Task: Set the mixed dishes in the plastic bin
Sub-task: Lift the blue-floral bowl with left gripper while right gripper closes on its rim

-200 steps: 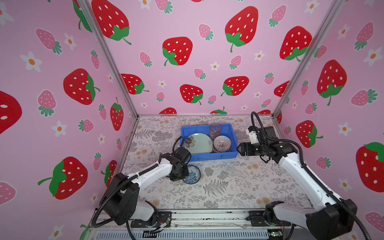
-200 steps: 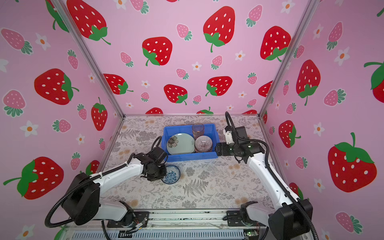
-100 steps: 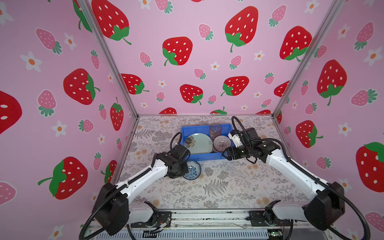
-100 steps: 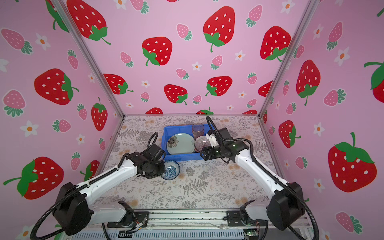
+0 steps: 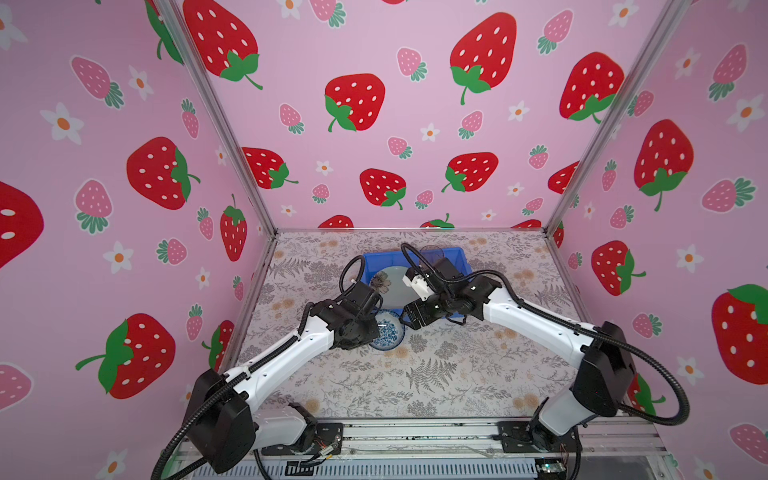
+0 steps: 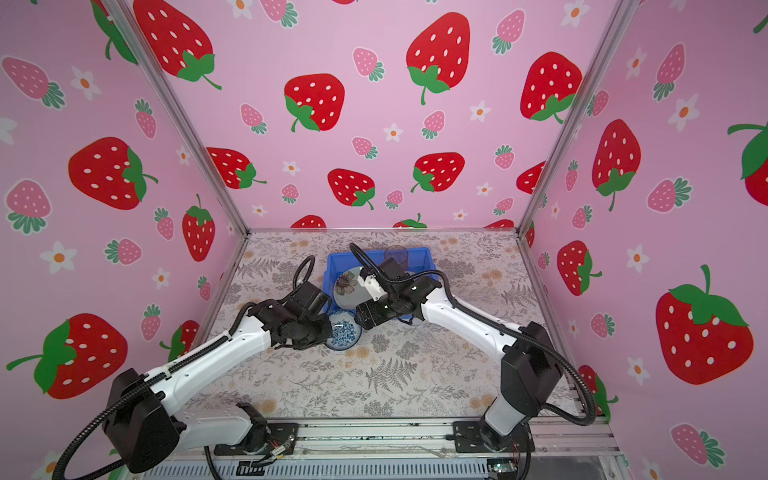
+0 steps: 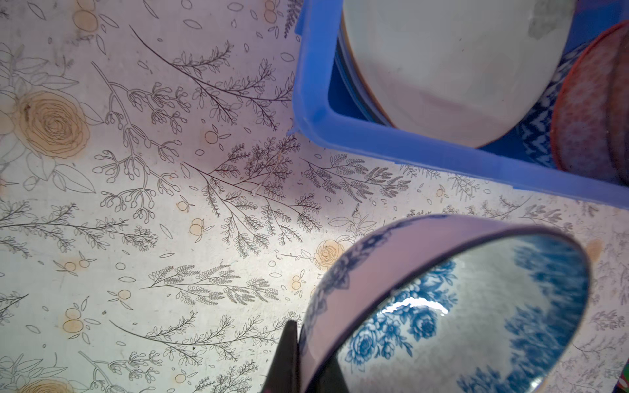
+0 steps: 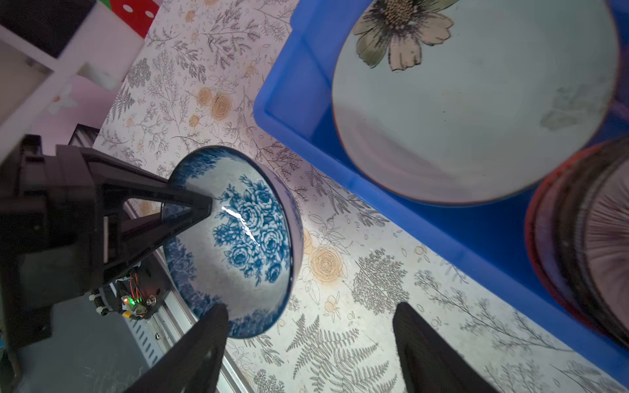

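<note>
In both top views the right hand [image 5: 409, 318] had swung over from beside the plastic bin [image 5: 457, 254] to the blue-white bowl [image 5: 390, 331]. The left hand [image 5: 374, 328] had brought that bowl mid-desk, up to the bin's front wall, so a handover looked likely.

In the left wrist view, the left hand was clamped on the tilted bowl's rim.

In the right wrist view, the right hand's jaws stood wide apart and empty. One finger [image 8: 204, 350] was at the bowl's edge; I could not tell whether it touched.

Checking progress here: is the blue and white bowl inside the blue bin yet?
Out. The blue-white bowl is outside the bin's near wall, over the floral tabletop, rim pinched by the left pincer.
</note>
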Available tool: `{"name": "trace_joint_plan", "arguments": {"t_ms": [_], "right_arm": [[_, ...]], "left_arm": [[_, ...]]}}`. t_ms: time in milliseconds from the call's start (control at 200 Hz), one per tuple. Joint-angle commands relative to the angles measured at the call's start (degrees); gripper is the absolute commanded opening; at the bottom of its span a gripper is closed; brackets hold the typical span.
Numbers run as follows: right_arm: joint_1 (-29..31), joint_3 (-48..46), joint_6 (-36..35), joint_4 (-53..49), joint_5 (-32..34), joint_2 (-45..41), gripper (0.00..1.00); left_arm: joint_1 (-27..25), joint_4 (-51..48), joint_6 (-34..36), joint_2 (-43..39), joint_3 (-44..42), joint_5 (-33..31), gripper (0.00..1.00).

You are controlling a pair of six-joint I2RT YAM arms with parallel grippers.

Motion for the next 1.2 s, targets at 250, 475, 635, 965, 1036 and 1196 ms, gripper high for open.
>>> {"name": "trace_joint_plan", "arguments": {"t_ms": [250,475,635,965,1036,1196], "right_arm": [[2.7,7.6,-2.6,-1.9,1.0,8.2,0.59],[3.3,9.5,-3.0,-2.2,1.1,10.6,0.39],[3.4,9.7,-3.0,-2.3,1.8,10.8,0.26],[3.5,8.9,-2.9,-2.6,2.8,9.7,0.06],[3.5,8.8,-2.8,-2.9,3.1,9.5,0.03],[3.3,8.9,-2.7,-4.3,4.6,8.7,0.0]], "left_arm": [[-0.8,-2.2,-3.7,-5.2,1.6,-3.0,0.0],[-0.8,-2.8,-4.0,-6.8,0.8,-3.5,0.0],[-0.8,-2.2,-3.9,-6.6,0.3,-3.3,0.0],[-0.8,-0.6,-3.2,-4.4,0.6,-2.7,0.04],[-0.8,-0.3,-2.9,-4.1,0.7,-2.5,0.11],[-0.8,0.0,-1.7,-3.1,1.5,-2.3,0.31]]}}
